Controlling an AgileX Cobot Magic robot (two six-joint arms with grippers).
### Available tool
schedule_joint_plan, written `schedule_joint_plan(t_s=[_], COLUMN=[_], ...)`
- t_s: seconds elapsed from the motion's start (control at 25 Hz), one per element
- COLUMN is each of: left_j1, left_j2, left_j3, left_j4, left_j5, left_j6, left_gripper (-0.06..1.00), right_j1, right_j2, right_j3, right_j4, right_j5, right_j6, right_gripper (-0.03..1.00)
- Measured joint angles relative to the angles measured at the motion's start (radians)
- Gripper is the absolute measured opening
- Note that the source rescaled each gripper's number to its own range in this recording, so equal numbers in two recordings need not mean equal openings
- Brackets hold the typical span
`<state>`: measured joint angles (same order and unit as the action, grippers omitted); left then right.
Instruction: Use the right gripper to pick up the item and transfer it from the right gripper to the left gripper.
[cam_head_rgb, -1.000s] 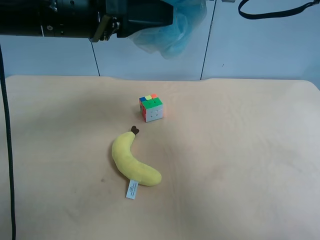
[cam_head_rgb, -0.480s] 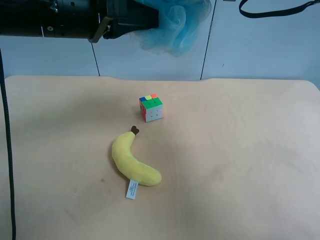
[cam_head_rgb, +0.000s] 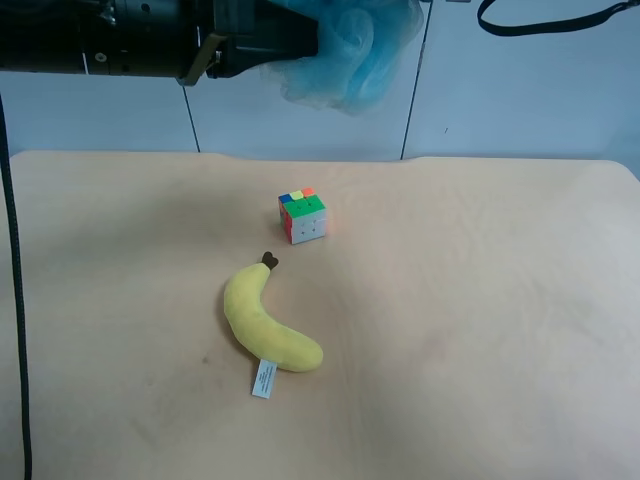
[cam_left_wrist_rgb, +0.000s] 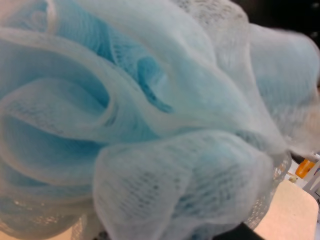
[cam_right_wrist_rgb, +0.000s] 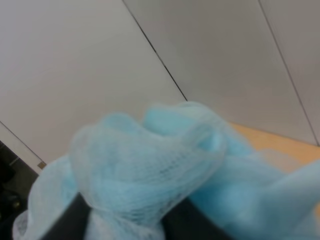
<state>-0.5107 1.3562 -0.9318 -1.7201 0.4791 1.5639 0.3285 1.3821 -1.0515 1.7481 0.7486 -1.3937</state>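
Fluffy light-blue mesh bath pouf (cam_head_rgb: 350, 50) sits high above your pale wooden surface (cam_head_rgb: 480, 300); right gripper (cam_right_wrist_rgb: 125, 222) jaws pinch its mesh; left gripper (cam_head_rgb: 295, 42) jaws are shut on it

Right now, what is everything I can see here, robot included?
bath pouf: one, light blue, held aloft at the view's top.
plush banana: one, yellow, lying mid-table.
puzzle cube: one, multicoloured, on the table beyond the banana, apart from it.
table: one, pale wood.
cable: one, black, down the exterior high view's left edge.
black arm: one, at the exterior high view's left, tip at the pouf.
right gripper: one, dark fingers pinching the pouf's mesh.
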Motion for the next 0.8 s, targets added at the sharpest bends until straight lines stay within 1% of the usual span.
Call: schedule_joint_plan(t_s=[0.04,0.12,0.16,0.2,0.24,0.32,0.4,0.48,0.56,0.72,0.8], left_j1=[0.000,0.000,-0.001,-0.001,-0.001,-0.001,-0.001,-0.001,-0.001,-0.002,-0.002], left_j2=[0.000,0.000,0.000,0.000,0.000,0.000,0.000,0.000,0.000,0.000,0.000], left_j3=[0.000,0.000,0.000,0.000,0.000,0.000,0.000,0.000,0.000,0.000,-0.001], left_j4=[0.000,0.000,0.000,0.000,0.000,-0.001,-0.001,-0.002,-0.002,-0.002,-0.002], left_j5=[0.000,0.000,0.000,0.001,0.001,0.001,-0.001,-0.009,-0.021,-0.057,-0.082], left_j6=[0.000,0.000,0.000,0.000,0.000,0.000,0.000,0.000,0.000,0.000,0.000], left_gripper=[0.02,0.02,0.02,0.01,0.01,0.01,0.01,0.01,0.01,0.01,0.01], right_j1=[0.000,0.000,0.000,0.000,0.000,0.000,0.000,0.000,0.000,0.000,0.000], right_j2=[0.000,0.000,0.000,0.000,0.000,-0.009,-0.030,-0.063,-0.106,-0.204,-0.252], right_j3=[0.000,0.000,0.000,0.000,0.000,0.000,0.000,0.000,0.000,0.000,0.000], right_j4=[0.000,0.000,0.000,0.000,0.000,-0.010,-0.034,-0.080,-0.147,-0.349,-0.477], right_j5=[0.000,0.001,0.001,0.001,0.001,0.001,-0.010,-0.033,-0.067,-0.119,-0.125], right_j6=[0.000,0.000,0.000,0.000,0.000,0.000,0.001,0.016,0.058,0.211,0.308], right_gripper=[0.48,0.69,0.78,0.84,0.87,0.91,0.92,0.92,0.92,0.93,0.94])
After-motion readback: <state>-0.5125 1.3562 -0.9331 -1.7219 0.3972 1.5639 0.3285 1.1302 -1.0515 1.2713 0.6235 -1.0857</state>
